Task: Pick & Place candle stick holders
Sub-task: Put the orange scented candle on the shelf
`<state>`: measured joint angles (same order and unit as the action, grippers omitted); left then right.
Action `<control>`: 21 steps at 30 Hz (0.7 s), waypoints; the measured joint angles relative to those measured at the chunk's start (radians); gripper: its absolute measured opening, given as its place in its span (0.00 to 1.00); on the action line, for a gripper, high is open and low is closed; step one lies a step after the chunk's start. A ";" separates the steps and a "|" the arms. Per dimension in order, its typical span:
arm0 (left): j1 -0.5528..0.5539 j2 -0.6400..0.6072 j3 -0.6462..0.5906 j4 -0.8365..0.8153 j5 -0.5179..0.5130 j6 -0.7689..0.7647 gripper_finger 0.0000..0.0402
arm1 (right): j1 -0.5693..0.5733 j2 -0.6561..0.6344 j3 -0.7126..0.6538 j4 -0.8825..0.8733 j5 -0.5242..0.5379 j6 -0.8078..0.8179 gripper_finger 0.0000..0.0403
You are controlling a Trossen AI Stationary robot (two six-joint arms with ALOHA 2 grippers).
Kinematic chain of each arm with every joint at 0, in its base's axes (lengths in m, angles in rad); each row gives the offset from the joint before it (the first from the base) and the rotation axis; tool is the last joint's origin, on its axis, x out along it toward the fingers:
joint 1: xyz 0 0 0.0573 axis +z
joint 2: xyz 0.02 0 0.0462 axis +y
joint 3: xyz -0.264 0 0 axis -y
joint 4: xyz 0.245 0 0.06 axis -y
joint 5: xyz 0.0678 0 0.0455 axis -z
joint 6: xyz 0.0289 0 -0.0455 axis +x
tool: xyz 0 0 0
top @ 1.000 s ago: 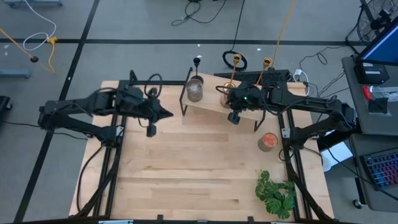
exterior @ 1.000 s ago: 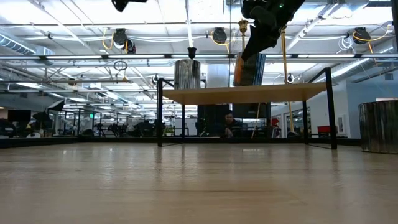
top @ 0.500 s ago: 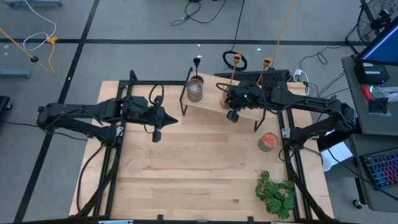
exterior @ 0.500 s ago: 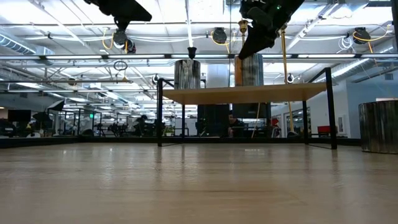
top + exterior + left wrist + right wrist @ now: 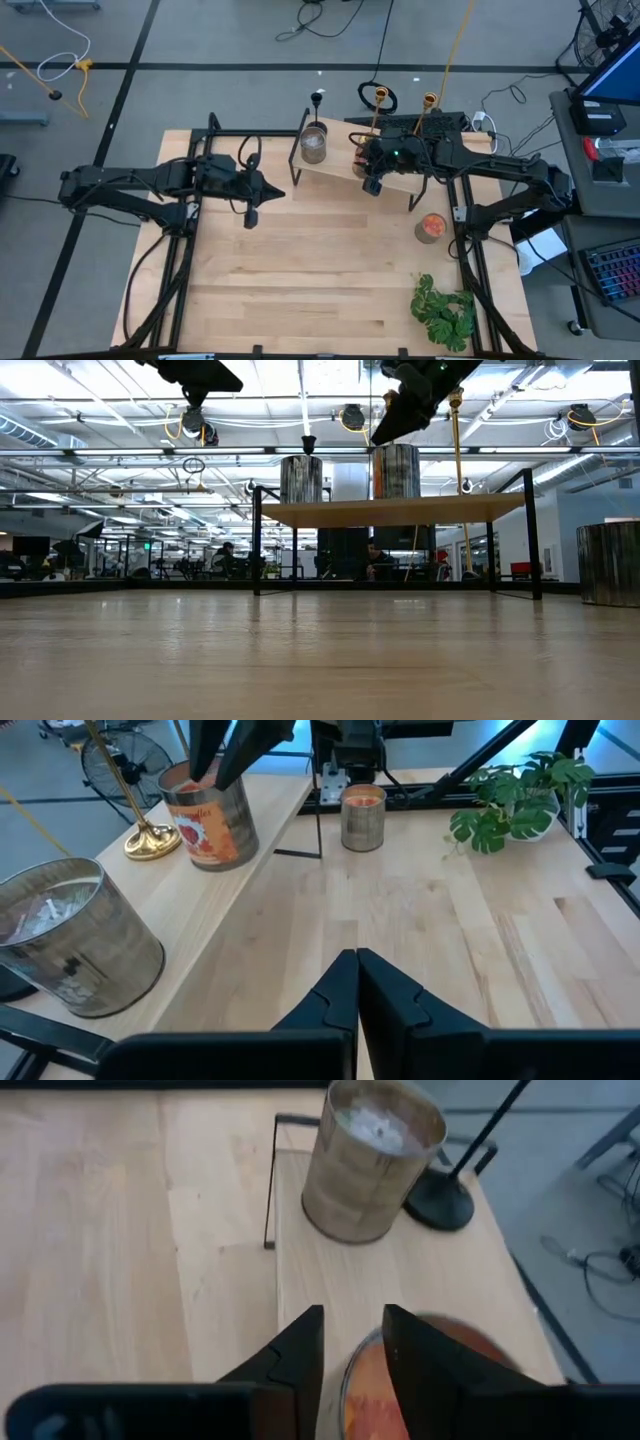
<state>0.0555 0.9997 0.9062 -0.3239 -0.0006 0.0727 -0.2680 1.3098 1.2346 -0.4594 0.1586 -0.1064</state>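
A raised wooden shelf stands at the table's far side. On it are two gold candle stick holders, a smaller black one, a silver tin and an orange tin. One gold holder rests on its round base beside the orange tin. The black holder's base stands behind the silver tin. My right gripper is open just above the orange tin's rim. My left gripper is shut and empty above the table, left of the shelf.
A small candle jar stands on the table right of the shelf, and a green leafy plant lies at the near right corner. The shelf's black legs stand on the table. Bare wood stretches across the table's middle and near side.
My left gripper has moved a little toward the table's right and near edges and come lower, then stayed still. My right gripper has shifted slightly toward the table's left above the shelf, so the orange tin now shows below it in the low view.
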 joint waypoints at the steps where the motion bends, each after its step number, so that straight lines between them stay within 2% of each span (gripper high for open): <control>1: 0.000 0.000 0.000 -0.001 0.000 0.000 0.03 | 0.000 0.000 0.000 0.010 0.000 -0.009 0.26; 6: 0.000 0.000 0.000 -0.001 0.000 -0.006 0.05 | 0.007 -0.006 0.000 0.045 -0.003 -0.015 0.28; 10: 0.000 0.000 0.000 -0.001 0.000 -0.007 0.03 | 0.044 -0.049 0.001 0.043 -0.005 -0.012 0.28; 13: 0.000 0.000 0.000 -0.004 0.001 -0.008 0.01 | 0.101 -0.080 0.001 -0.013 -0.006 0.013 0.29; 16: -0.005 0.000 0.000 -0.015 0.000 -0.019 0.03 | 0.179 -0.116 0.001 -0.096 -0.007 0.071 0.31; 21: -0.031 0.000 0.000 -0.017 0.000 -0.030 0.04 | 0.310 -0.138 0.001 -0.277 -0.001 0.237 0.35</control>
<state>0.0241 1.0000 0.9062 -0.3405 -0.0006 0.0425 0.0421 1.1716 1.2358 -0.7361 0.1578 0.1303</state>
